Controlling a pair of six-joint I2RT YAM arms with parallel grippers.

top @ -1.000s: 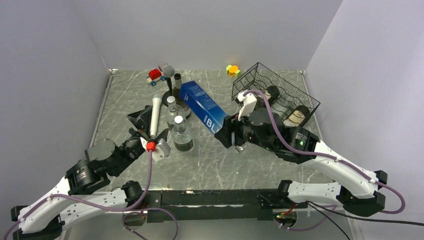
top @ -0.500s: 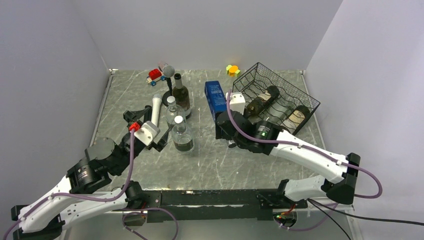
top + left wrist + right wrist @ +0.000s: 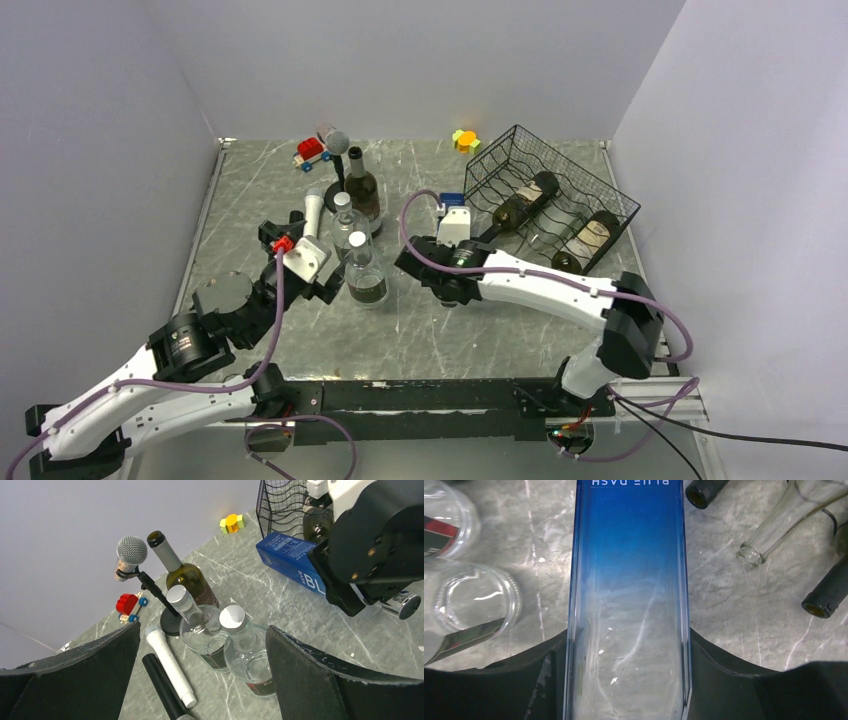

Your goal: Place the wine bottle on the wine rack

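Observation:
My right gripper (image 3: 447, 262) is shut on a square blue glass bottle (image 3: 629, 575) marked BLUE DASH; it also shows in the left wrist view (image 3: 292, 565). From above only its far end (image 3: 452, 199) shows past the wrist, just left of the black wire wine rack (image 3: 552, 165). The rack holds dark bottles (image 3: 522, 204) lying with their necks (image 3: 704, 492) toward the gripper. A dark green wine bottle (image 3: 362, 190) stands upright at the middle back. My left gripper (image 3: 300, 262) is open and empty, facing two clear bottles (image 3: 247, 652).
A microphone on a stand (image 3: 335, 148), a white handle (image 3: 312, 215) and a black one (image 3: 159, 682) lie left of the clear bottles (image 3: 364, 275). A red toy car (image 3: 312, 151) and a yellow-orange toy (image 3: 465, 140) sit at the back. Walls close three sides.
The right arm has swung the blue bottle from pointing up-left to pointing back beside the rack, and its gripper has moved down. The left gripper has hardly moved from its place.

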